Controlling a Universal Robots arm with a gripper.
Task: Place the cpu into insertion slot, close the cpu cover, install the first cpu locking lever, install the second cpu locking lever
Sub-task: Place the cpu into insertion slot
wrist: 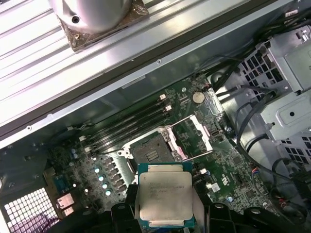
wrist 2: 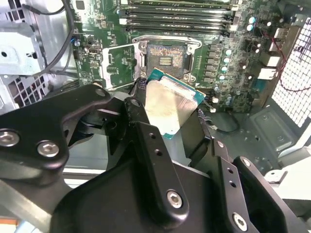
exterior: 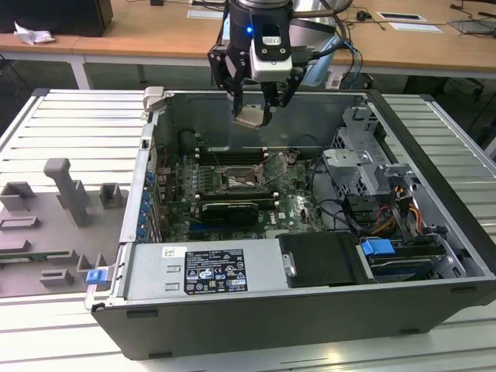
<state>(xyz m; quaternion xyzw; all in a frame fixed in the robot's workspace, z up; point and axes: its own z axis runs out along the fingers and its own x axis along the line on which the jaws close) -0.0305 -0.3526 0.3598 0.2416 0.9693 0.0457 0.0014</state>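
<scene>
One cpu (exterior: 250, 116) is up in the air, and the jaws are clamped on it, pinching two opposite edges, spread no wider than the chip itself. In the exterior view it hangs tilted, well above the slot (exterior: 240, 180) and touching nothing on the board.

In the first wrist view the dull metal top of the cpu (wrist: 165, 194) faces the camera, green edge showing around it. Lines of fine print run across that top, too small to make out. Just beyond it lies the slot (wrist: 151, 151), dark, square and bare inside.

The cover (wrist: 194, 136) is swung up and open, hinged at one side of the slot, with the green board showing through its cut-out centre. The second wrist view shows it too: the cover (wrist 2: 119, 63) stands beside the slot (wrist 2: 165, 58), with the cpu (wrist 2: 167, 104) held at an angle short of the rim.

On the far side of the slot run the long black memory slots (wrist 2: 175, 14).

In the exterior view, nearer the camera than the slot, a black label (exterior: 213, 271) sits on the power supply (exterior: 260, 271), crowded with marks and small text that cannot be read. The case (exterior: 434, 132) lies open on its side on the ribbed counter (exterior: 70, 124).
</scene>
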